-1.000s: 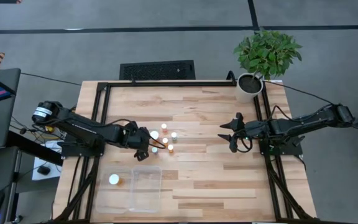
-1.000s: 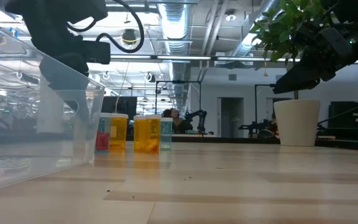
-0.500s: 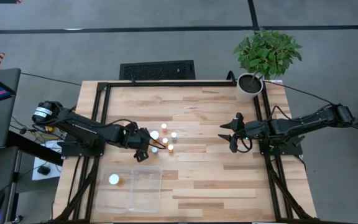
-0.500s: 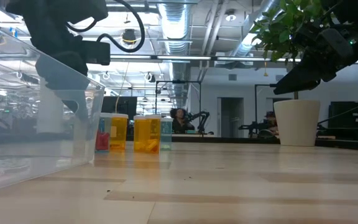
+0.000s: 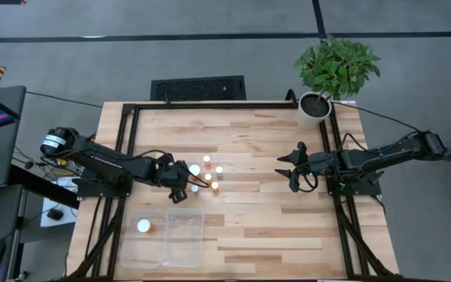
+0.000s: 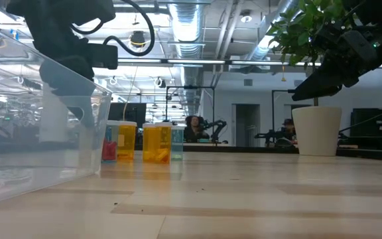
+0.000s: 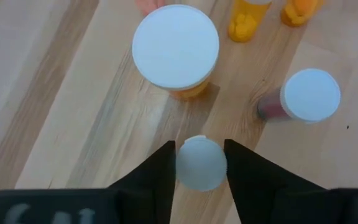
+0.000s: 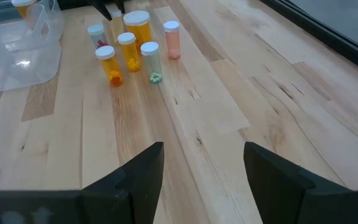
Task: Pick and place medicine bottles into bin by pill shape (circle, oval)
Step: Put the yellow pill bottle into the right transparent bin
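L gripper (image 7: 201,163): my wrist cam shows both dark fingers (image 7: 157,180) pinched in on a small white-capped bottle (image 7: 201,163), cap touching a pad on each side, so narrow gap, clamped on it. Bottle stands upright on the wood table (image 5: 265,227). From overhead I see the L gripper (image 5: 185,182) at the near-left edge of the bottle cluster (image 5: 208,177), arm stretched low across the table from its base at the left rail, wrist tipped down.

R gripper (image 8: 201,163): fingers (image 8: 143,171) spread wide, nothing between them but bare tabletop. Overhead it sits (image 5: 291,171) well apart from the cluster, right of table centre, arm reaching in level from the right side. Idle.

Bin (image 5: 184,236): clear tray near the front-left of the table, just in front of the cluster. One white-capped bottle (image 5: 144,226) stands alone in the left part of the bin. I can't make out any other contents in the bin.

View diffs: L wrist cam gives cap-level detail: a large white cap on an amber body (image 7: 176,46) just beyond the held one, a smaller cap with a reddish body (image 7: 309,94) beside it. Low cam shows bottles (image 6: 156,142) side-on, amber w/ pills visible, bin wall (image 6: 38,126) filling the left foreground, potted plant (image 6: 317,130) far right. R wrist cam sees the whole cluster (image 8: 132,46) plus a bin corner (image 8: 17,46).
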